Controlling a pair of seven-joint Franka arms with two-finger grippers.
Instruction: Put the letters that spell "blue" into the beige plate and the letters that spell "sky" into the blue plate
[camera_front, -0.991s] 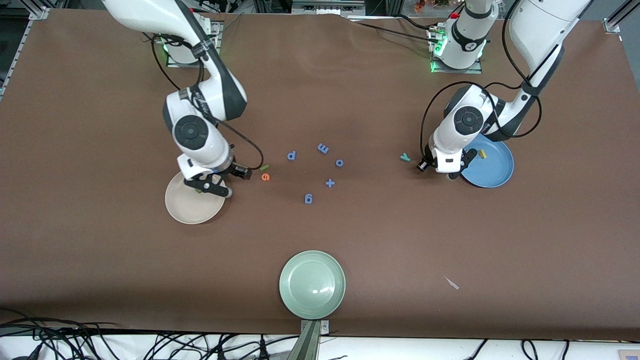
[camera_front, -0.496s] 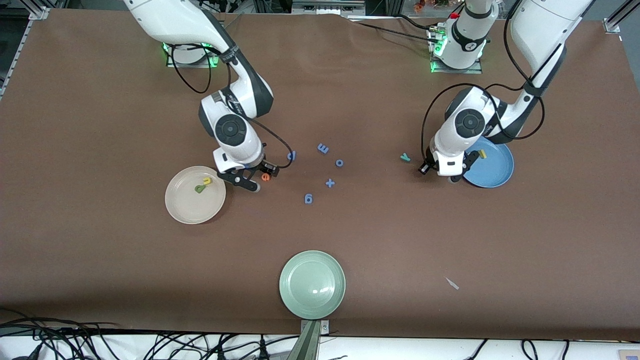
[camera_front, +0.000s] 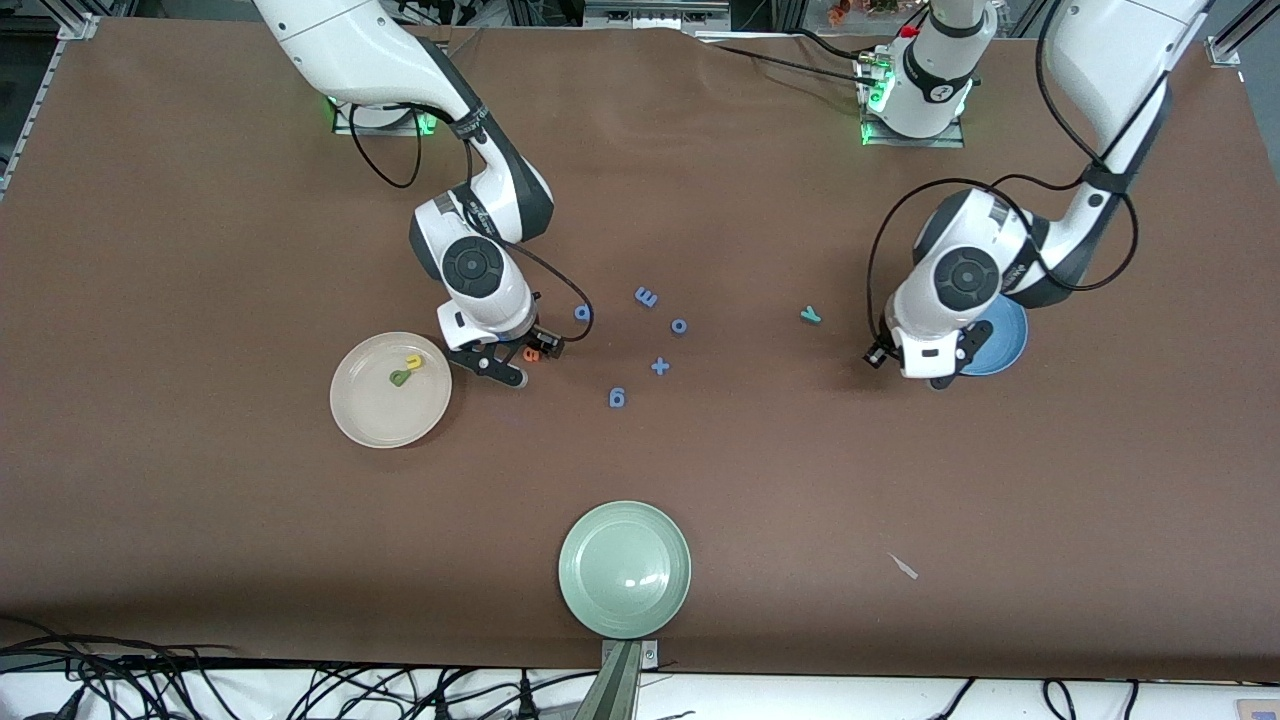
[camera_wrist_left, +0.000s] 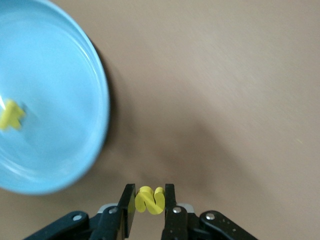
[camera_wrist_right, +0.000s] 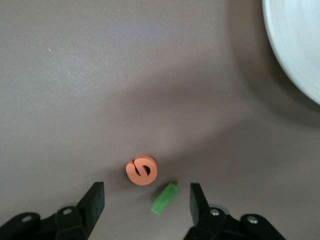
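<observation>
My left gripper (camera_wrist_left: 150, 201) is shut on a yellow "s" (camera_wrist_left: 150, 200) and hangs over the table just beside the blue plate (camera_wrist_left: 55, 90). A yellow "k" (camera_wrist_left: 11, 115) lies in that plate. In the front view the left gripper (camera_front: 930, 372) covers part of the blue plate (camera_front: 1008, 345). A teal "y" (camera_front: 811, 315) lies toward the table's middle. My right gripper (camera_wrist_right: 147, 200) is open and low over the orange "e" (camera_wrist_right: 142, 170) and green "l" (camera_wrist_right: 165, 198), next to the beige plate (camera_front: 375, 415). That plate holds the yellow "u" (camera_front: 413, 362) and olive "b" (camera_front: 399, 378).
Blue letters (camera_front: 647, 297) and a blue plus sign (camera_front: 660, 366) are scattered mid-table between the arms. A pale green plate (camera_front: 625, 569) sits near the front edge. A small pale scrap (camera_front: 904, 567) lies toward the left arm's end.
The right gripper has left the beige plate and moved over the orange "e" and green "l". The left gripper has shifted along the blue plate's rim, nearer the front camera.
</observation>
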